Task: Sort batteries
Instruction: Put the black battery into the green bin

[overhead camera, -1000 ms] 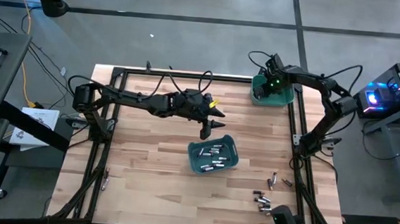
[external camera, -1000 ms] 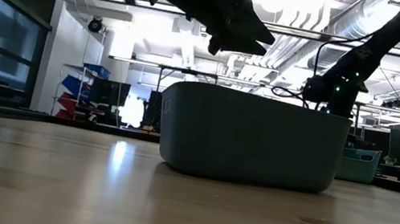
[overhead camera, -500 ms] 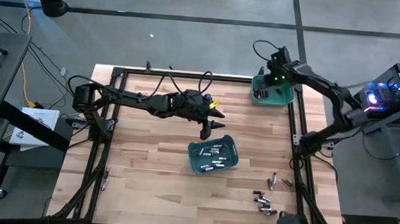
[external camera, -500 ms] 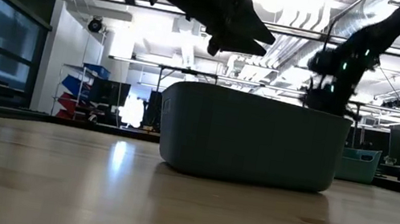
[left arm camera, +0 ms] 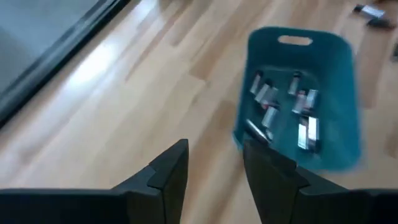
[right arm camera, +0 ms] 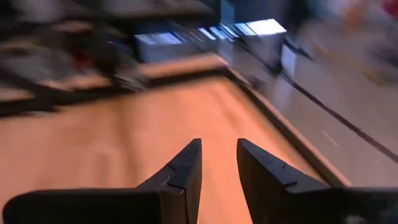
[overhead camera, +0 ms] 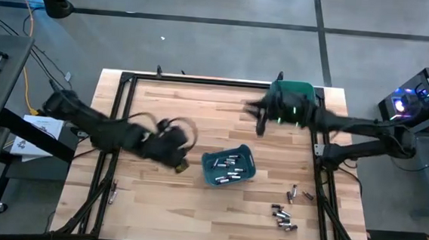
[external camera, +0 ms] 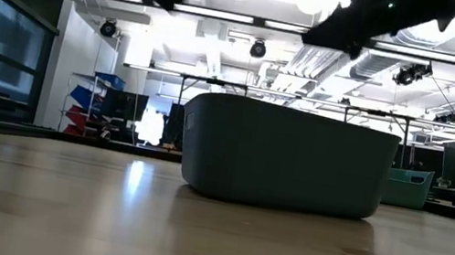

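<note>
Now both arms hang above the table with nothing in their claws. The left gripper (left arm camera: 214,163) shows a clear gap between its fingers and no cell in it; in the high view it sits just left of the near bin (overhead camera: 229,166), apart from it. The right gripper (right arm camera: 219,163) shows a narrower gap, also empty, and hangs over bare wood left of the far bin (overhead camera: 295,89), pointing away from the pile.

Judging by the layout, the step in hand is fetching another cell from the near bin. To do it well, the right arm should swing round and come down straight over one cell that lies apart from its neighbours, fingers set across its length, and close only once the tips straddle it. A cell touching another may roll or lift both. The left gripper should stay clear of the near bin's rim.

Counts: two teal bins. The binned batteries (left arm camera: 283,107) number about ten in the left wrist view. The loose ones are about six, though blur makes that rough. The far bin's contents cannot be seen.
</note>
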{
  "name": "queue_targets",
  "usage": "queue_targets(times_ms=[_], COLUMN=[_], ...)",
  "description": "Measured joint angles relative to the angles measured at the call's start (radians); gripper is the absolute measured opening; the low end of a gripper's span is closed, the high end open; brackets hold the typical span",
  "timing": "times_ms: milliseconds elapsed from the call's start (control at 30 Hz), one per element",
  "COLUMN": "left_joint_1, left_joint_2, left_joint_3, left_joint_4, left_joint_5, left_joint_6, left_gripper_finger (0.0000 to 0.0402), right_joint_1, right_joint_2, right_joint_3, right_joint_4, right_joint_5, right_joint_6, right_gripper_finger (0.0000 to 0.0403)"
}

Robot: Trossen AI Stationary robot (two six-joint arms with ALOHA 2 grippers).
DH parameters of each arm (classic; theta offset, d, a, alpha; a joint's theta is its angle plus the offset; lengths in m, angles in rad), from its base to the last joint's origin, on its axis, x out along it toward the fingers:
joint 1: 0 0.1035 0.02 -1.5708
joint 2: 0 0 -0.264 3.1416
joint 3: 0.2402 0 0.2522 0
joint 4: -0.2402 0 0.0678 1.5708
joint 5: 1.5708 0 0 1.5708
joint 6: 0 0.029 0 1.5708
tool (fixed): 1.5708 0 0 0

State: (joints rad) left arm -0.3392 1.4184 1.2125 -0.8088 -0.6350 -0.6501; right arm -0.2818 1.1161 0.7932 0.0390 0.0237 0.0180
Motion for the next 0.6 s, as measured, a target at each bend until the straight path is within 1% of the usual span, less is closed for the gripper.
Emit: queue_targets(times_ms=[67,133,200,233,300,333,433,467,500,533,600], left_joint_1=[-0.084,-0.154,-0.21,-0.229,-0.257,-0.264,-0.264,-0.254,-0.242,-0.231,-0.206], left_joint_2=[-0.018,-0.02,-0.013,-0.007,0.012,0.023,0.048,0.062,0.074,0.089,0.124], left_joint_3=[0.0,0.0,0.0,0.0,0.0,0.0,0.0,0.0,0.0,0.0,0.0], left_joint_4=[-0.073,-0.13,-0.182,-0.188,-0.178,-0.166,-0.152,-0.155,-0.157,-0.168,-0.209], left_joint_5=[-0.038,-0.044,-0.013,0.021,0.09,0.102,0.079,0.087,0.126,0.195,0.37], left_joint_6=[-0.144,-0.262,-0.37,-0.414,-0.49,-0.512,-0.519,-0.519,-0.509,-0.478,-0.405], left_gripper_finger=[0.0138,0.0132,0.0127,0.0126,0.0124,0.0124,0.0123,0.0123,0.0123,0.0123,0.0124], right_joint_1=[0.103,0.192,0.268,0.298,0.351,0.372,0.422,0.436,0.446,0.453,0.46], right_joint_2=[0.003,0.021,0.048,0.061,0.09,0.103,0.151,0.168,0.186,0.203,0.226], right_joint_3=[-0.085,-0.162,-0.226,-0.248,-0.279,-0.285,-0.285,-0.285,-0.285,-0.285,-0.285], right_joint_4=[0.188,0.367,0.497,0.544,0.608,0.621,0.621,0.623,0.639,0.67,0.705], right_joint_5=[-0.021,-0.032,-0.035,-0.035,-0.034,-0.034,-0.034,-0.034,-0.034,-0.033,-0.032], right_joint_6=[-0.004,-0.028,-0.054,-0.064,-0.071,-0.071,-0.064,-0.065,-0.078,-0.099,-0.123], right_gripper_finger=[0.0094,0.0094,0.0094,0.0094,0.0094,0.0094,0.0094,0.0094,0.0094,0.0094,0.0094])
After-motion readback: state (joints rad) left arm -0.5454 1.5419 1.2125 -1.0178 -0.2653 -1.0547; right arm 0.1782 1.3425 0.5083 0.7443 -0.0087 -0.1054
